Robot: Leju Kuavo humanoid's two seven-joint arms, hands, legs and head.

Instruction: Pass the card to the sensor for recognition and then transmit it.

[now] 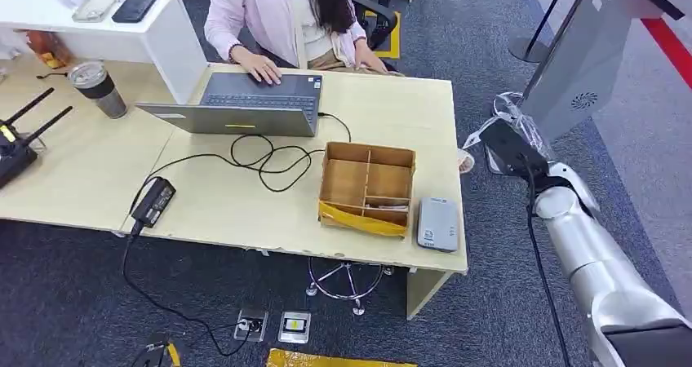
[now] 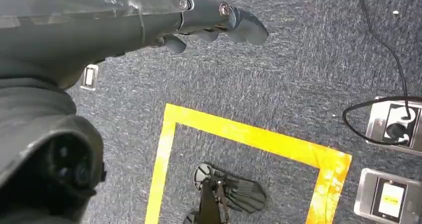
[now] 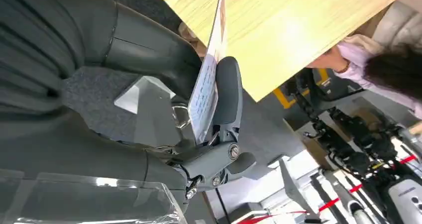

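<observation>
**Kid:** Right arm (image 1: 600, 277) is closest, low on the right of the head view. What is its hand doing?

**Helper:** See the right wrist view. Right hand (image 3: 199, 109) pinches the card (image 3: 206, 84) between the thick thumb and a dark finger. The card stands on its edge, near the table's (image 3: 278, 30) corner.

**Kid:** Now go left to right on the table.

**Helper:** Far left, a router (image 1: 16, 143). Then a cup (image 1: 98, 88), a laptop (image 1: 245, 106) with a person (image 1: 286, 16) typing, a box (image 1: 367, 189) in the middle, and the grey sensor (image 1: 438, 223) just beside the box, lower right.

**Kid:** Is the card on the sensor yet?

**Helper:** No. I think picking up is done. Scanning and passing it on are not yet done.

**Kid:** And the left hand (image 2: 209, 27)?

**Helper:** It hangs over the floor (image 2: 278, 84), upper part of the left wrist view. Fingers curl a bit and hold nothing I can see.
</observation>
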